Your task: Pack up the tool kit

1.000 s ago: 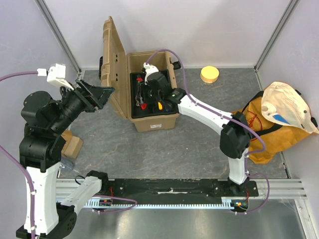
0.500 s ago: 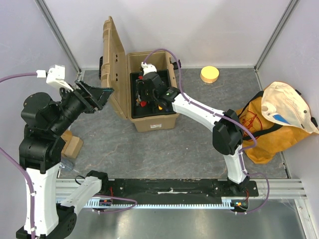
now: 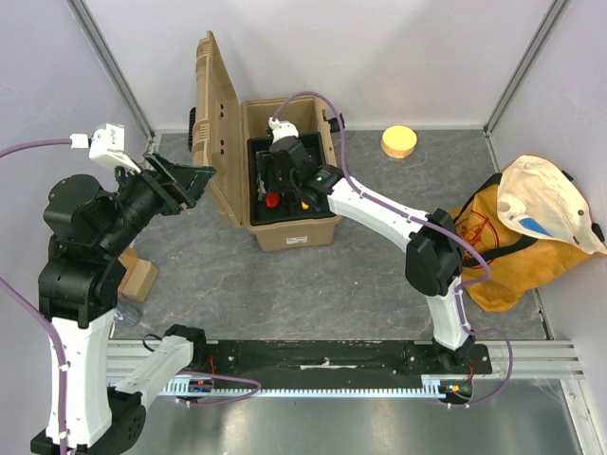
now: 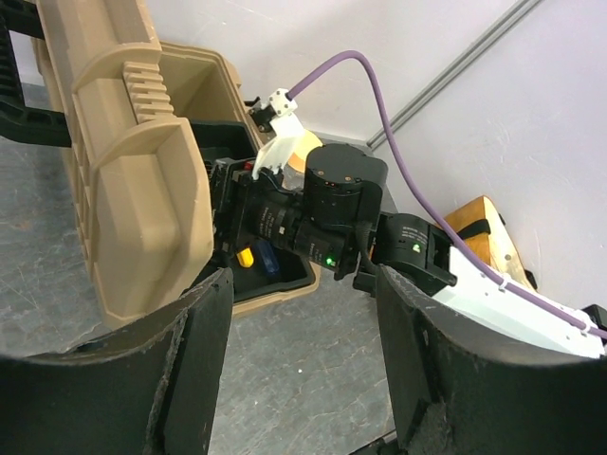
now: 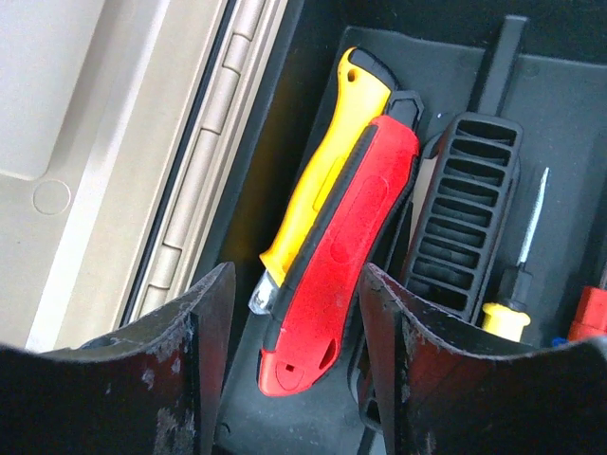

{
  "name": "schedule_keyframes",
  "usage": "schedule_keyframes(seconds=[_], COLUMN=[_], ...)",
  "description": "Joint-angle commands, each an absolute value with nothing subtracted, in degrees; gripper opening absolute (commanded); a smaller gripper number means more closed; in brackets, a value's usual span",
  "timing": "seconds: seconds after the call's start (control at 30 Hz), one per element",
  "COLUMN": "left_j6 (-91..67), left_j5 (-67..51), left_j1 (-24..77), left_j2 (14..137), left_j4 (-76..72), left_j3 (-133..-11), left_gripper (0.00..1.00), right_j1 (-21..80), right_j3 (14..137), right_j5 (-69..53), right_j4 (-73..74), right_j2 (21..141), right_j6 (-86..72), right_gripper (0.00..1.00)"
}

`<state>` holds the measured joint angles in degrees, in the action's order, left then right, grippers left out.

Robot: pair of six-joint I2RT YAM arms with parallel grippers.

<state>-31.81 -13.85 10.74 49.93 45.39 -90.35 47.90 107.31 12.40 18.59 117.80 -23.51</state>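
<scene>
The tan toolbox (image 3: 289, 232) stands open at the back of the table, lid (image 3: 216, 123) upright on its left. My right gripper (image 3: 271, 180) reaches down into its black tray (image 5: 560, 114). It is open, its fingers straddling a red utility knife (image 5: 346, 246) that lies in the tray against a yellow one (image 5: 322, 180); a gap shows at the left finger. A ribbed black tool (image 5: 469, 218) and a yellow-handled screwdriver (image 5: 503, 318) lie to the right. My left gripper (image 4: 303, 370) hangs open and empty in the air just left of the lid (image 4: 133, 190).
An orange-yellow fabric bag (image 3: 517, 237) slumps at the right wall. A round yellow disc (image 3: 399, 141) lies behind it near the back wall. A wooden block (image 3: 137, 280) sits by the left arm's base. The lid's hinge (image 5: 204, 142) runs close beside the right gripper.
The right gripper has shifted a little left inside the toolbox and its jaws have spread wider around the red knife. The left arm has stayed still.
</scene>
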Motion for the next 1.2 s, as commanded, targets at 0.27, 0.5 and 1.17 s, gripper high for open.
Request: schedule_keyframes(seconds=[0.27, 0.5, 1.17], left_j6=[-30.7, -29.5, -22.1], left_j5=[-1.6, -1.4, -23.8], left_j1=[10.7, 10.7, 10.8], left_j2=[50.4, 51.8, 60.9], left_j4=[46.1, 41.9, 32.1], left_j3=[-89.7, -86.1, -86.4], left_gripper=[0.67, 0.67, 0.43], right_j1=[47.4, 44.0, 35.3], right_j3=[105.7, 84.0, 62.5], right_j5=[16.2, 19.2, 12.7], right_j4=[20.6, 19.0, 18.2], right_j2=[102.9, 86.2, 74.0], right_j6=[-22.1, -20.3, -28.1], right_gripper=[0.64, 0.68, 0.43])
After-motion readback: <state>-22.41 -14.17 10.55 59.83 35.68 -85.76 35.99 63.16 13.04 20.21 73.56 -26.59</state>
